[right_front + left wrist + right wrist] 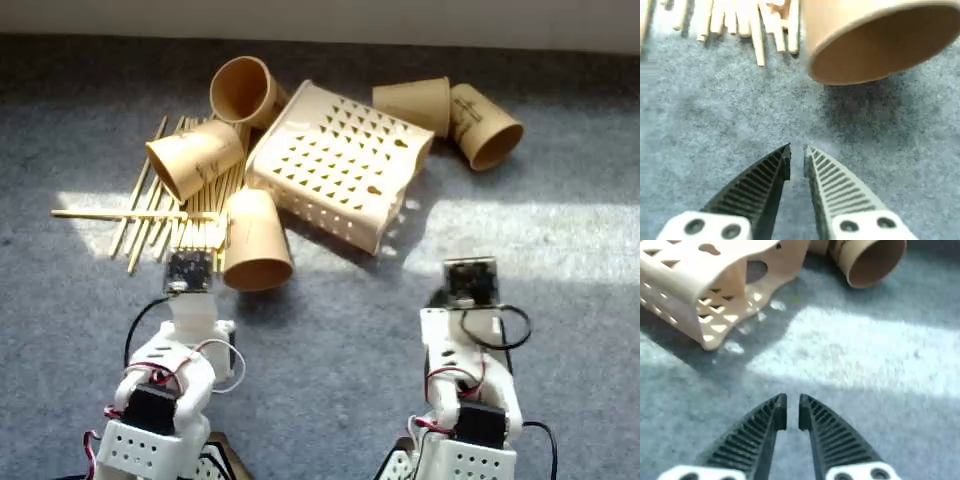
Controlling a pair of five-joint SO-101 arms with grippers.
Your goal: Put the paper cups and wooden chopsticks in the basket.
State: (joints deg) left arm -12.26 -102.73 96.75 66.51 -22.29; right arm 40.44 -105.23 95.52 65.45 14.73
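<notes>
High view: the basket [340, 165] lies centrally and appears overturned, perforated side wall up. Five cups [195, 158] lie on their sides around it, three on the left arm's side over the chopsticks [160, 215] and two beyond the far right corner. The left gripper [796, 155] is near the nearest cup [875, 40], jaws almost together and empty. The right gripper [792, 407] is likewise, near the basket. The cups are probably light and crushable, so pinch the rim gently. The chopsticks are thin and stiff, so pinch them mid-length.

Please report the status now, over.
Left claw, right claw shut, empty. Basket overturned. Paper cups, chopsticks lie on carpet around it.
</notes>
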